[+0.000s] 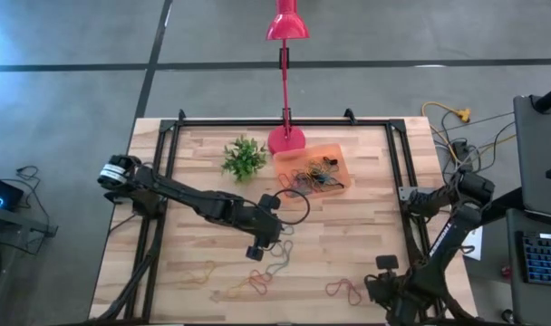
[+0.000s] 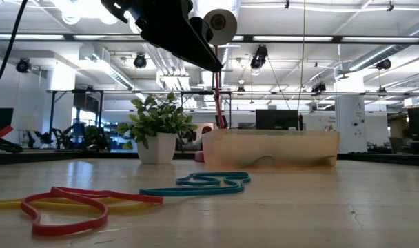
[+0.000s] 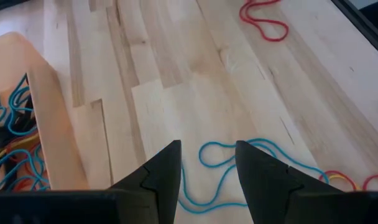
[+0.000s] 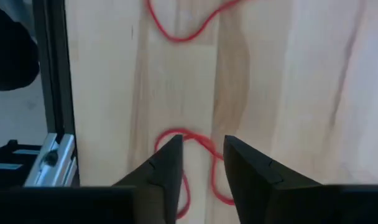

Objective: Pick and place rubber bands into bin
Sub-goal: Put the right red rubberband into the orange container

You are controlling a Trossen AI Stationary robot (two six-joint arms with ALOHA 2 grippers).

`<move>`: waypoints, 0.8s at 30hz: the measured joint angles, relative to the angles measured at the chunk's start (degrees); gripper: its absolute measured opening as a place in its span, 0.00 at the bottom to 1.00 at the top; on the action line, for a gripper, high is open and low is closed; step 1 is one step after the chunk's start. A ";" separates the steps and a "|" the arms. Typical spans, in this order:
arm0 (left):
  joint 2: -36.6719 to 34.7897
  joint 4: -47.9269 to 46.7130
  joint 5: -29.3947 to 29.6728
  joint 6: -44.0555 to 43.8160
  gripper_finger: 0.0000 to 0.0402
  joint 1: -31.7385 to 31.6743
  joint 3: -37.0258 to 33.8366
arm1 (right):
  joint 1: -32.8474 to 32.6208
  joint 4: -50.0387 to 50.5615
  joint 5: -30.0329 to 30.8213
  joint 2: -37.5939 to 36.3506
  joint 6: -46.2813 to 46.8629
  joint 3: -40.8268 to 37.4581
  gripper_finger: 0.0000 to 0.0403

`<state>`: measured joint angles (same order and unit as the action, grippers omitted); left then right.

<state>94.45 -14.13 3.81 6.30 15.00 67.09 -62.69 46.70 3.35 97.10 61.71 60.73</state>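
1. Bench (image 1: 366, 235) of pale wood planks, framed by black rails, stands on grey floor; a bright open workshop with ceiling lights lies behind.
2. Orange bin (image 1: 314, 169) beside the pink lamp base (image 1: 285, 139) and small plant (image 1: 244, 158) holds tangled rubber bands (image 1: 317, 176).
3. Left gripper (image 3: 207, 163) hovers with jaws open over a blue band (image 3: 223, 174).
4. Right gripper (image 4: 202, 163), at the bench's near right corner, has jaws apart over a red band (image 4: 190, 163), partly hidden.
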 joint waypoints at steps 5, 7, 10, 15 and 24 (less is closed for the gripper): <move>0.00 0.14 0.08 0.02 0.34 0.00 -0.04 | -0.19 -4.31 -1.10 0.29 2.49 -2.88 0.34; 0.00 0.13 0.12 0.03 0.34 0.00 -0.05 | -0.16 -5.16 -1.71 0.58 2.78 -3.79 0.37; 0.00 0.15 0.13 0.03 0.34 0.00 -0.07 | -0.21 -5.76 -1.94 1.07 3.00 -4.47 0.40; 0.00 0.14 0.13 0.03 0.34 0.00 -0.37 | -0.21 -8.12 -2.44 1.22 4.15 -6.11 0.43; 0.02 0.11 0.11 0.01 0.34 0.00 -0.87 | -0.15 -11.71 -4.70 1.27 5.17 -8.28 0.44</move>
<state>94.48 -14.02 3.92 6.31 15.00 66.22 -62.84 34.99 -1.35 98.37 66.88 52.46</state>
